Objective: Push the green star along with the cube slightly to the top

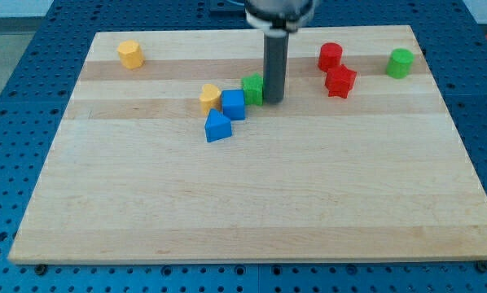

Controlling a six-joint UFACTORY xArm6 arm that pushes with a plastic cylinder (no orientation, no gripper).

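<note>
The green star (252,88) lies just above the board's middle, partly hidden by my rod. The blue cube (234,105) touches its lower left side. My tip (274,101) stands at the star's right edge, touching or nearly touching it. A yellow block (211,98) sits against the cube's left side. A second blue block (217,127), wedge-like, lies just below the cube.
A yellow block (130,54) lies at the top left. A red cylinder (330,56) and a red star-like block (340,81) lie at the top right, with a green cylinder (400,63) farther right. The wooden board (243,203) rests on a blue perforated table.
</note>
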